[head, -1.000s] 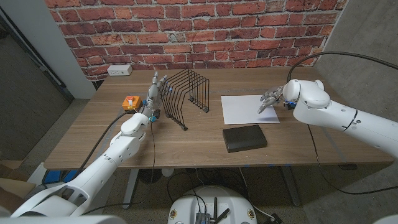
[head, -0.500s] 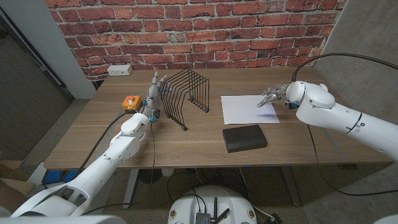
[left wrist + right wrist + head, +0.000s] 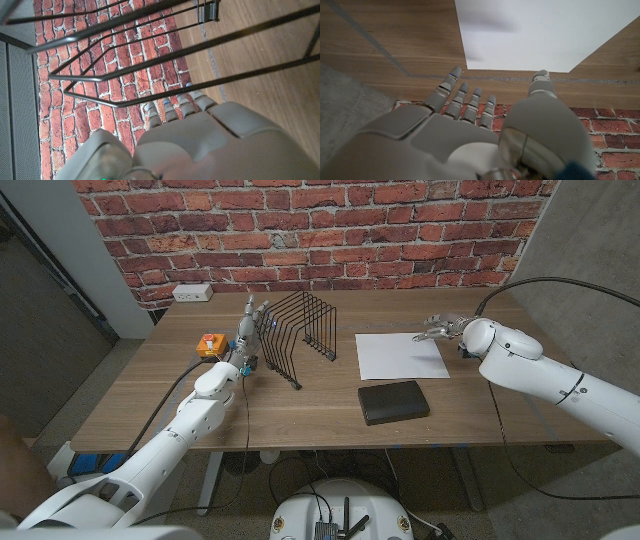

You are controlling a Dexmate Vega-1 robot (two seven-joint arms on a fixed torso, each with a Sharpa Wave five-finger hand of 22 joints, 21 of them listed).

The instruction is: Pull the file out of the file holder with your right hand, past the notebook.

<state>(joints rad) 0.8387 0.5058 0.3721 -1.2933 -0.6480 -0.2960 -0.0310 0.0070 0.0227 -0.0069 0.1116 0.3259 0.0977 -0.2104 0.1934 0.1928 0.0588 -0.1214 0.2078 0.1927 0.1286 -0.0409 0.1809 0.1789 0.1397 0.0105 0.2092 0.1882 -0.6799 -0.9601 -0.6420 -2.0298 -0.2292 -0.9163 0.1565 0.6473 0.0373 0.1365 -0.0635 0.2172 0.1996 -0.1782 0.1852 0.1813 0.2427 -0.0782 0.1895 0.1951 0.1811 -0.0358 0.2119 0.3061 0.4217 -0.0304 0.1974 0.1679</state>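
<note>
The white file (image 3: 400, 355) lies flat on the table, to the right of the black wire file holder (image 3: 300, 332), whose slots show nothing in them. A black notebook (image 3: 393, 402) lies in front of the file, nearer the table's front edge. My right hand (image 3: 440, 330) hovers by the file's far right corner, fingers spread and holding nothing; in the right wrist view this hand (image 3: 470, 135) is off the file (image 3: 540, 30). My left hand (image 3: 250, 320) stands upright against the holder's left side with straight fingers; its wrist view shows that hand (image 3: 200, 135) next to the holder's wires (image 3: 150, 65).
A small orange object (image 3: 210, 343) sits left of my left hand. A white power strip (image 3: 192, 293) lies at the table's back left, under the brick wall (image 3: 320, 230). Bare wood (image 3: 480, 395) stretches right of the notebook.
My right hand has drawn off the file, toward the wall. The file, the notebook and my left hand have stayed put.
</note>
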